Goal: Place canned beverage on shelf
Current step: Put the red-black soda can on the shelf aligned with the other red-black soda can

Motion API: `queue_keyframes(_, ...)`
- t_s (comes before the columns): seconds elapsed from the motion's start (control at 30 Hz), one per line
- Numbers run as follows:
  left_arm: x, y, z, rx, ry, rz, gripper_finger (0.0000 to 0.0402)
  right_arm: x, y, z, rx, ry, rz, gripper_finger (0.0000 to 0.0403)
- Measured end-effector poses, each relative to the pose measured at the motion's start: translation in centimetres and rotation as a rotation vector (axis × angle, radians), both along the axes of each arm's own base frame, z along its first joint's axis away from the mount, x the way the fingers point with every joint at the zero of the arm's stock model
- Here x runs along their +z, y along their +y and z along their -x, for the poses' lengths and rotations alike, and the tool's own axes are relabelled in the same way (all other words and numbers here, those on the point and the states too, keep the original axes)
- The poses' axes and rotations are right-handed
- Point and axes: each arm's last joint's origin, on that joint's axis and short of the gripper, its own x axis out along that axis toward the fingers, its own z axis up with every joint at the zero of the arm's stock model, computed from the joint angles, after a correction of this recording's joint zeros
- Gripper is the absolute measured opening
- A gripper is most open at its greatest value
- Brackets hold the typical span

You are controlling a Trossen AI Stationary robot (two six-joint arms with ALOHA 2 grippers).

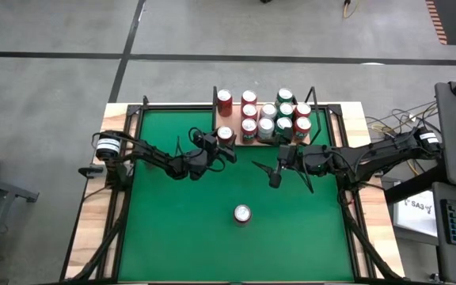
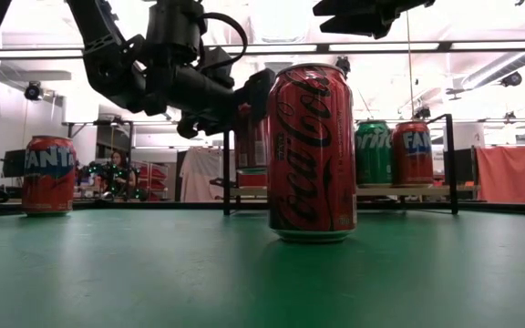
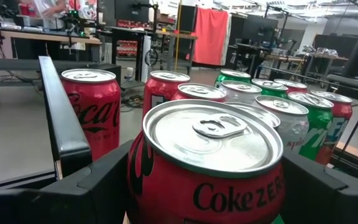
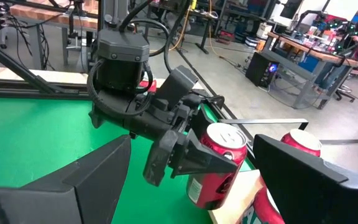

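While upright, Coke Zero can (image 3: 207, 168), left pincer (image 1: 225, 145) gripping, shelf (image 1: 248, 141) corner.

Two matte-black jointed arms with looping black cables, blocky wedge-shaped fingers (image 4: 185, 152), and seemingly white-labelled base joints.

In my left wrist view, the Coke Zero can (image 3: 211, 163) is cut off at the picture's lower edge. Its body hides the shelf (image 1: 252, 141) board and parts of a few rear cans (image 3: 272, 106).
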Motion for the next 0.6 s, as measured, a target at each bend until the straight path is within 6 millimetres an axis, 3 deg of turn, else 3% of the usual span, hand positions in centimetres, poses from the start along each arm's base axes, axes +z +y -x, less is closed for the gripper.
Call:
queue_keyframes(0.27, 0.0, 0.0, 0.0, -0.001, -0.01, 0.01, 0.0292, 0.0, 0.0, 0.0, 0.0, 0.0, 0.0, 0.0329)
queue_keyframes(0.6, 1.8, -2.3, 0.2, -0.048, 0.006, -0.064, 0.0292, 0.6, -0.2, -0.1, -0.011, -0.066, -0.016, 0.0329)
